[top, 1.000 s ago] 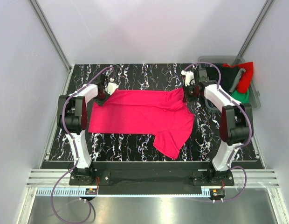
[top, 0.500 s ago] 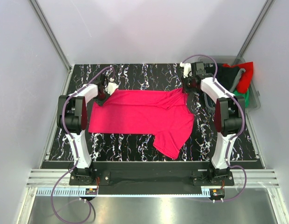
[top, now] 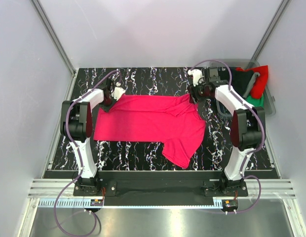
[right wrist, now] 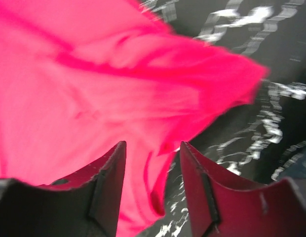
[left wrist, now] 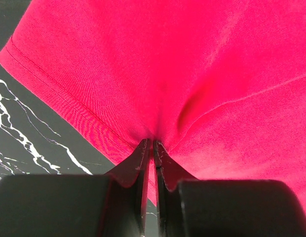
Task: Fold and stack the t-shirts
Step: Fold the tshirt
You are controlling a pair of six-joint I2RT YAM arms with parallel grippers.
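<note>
A crimson-pink t-shirt (top: 150,121) lies spread on the black marbled table (top: 143,148), one sleeve pointing toward the near edge. My left gripper (top: 109,101) is shut on its far left corner; in the left wrist view the cloth (left wrist: 192,74) bunches into the closed tips (left wrist: 153,143). At the shirt's far right corner my right gripper (top: 194,96) is open, its fingers (right wrist: 113,163) apart just above a rumpled fold of the shirt (right wrist: 118,89), which lies loose on the table. More t-shirts, black (top: 239,79), red (top: 260,79) and green (top: 256,102), sit heaped in the bin.
The grey plastic bin (top: 269,101) stands at the table's far right corner, close behind the right arm. White walls enclose the table on three sides. The arm bases (top: 163,187) sit on the near rail.
The right gripper has opened by the shirt's far right corner, shifting slightly left and back. The left gripper and the shirt's left side have not moved.
</note>
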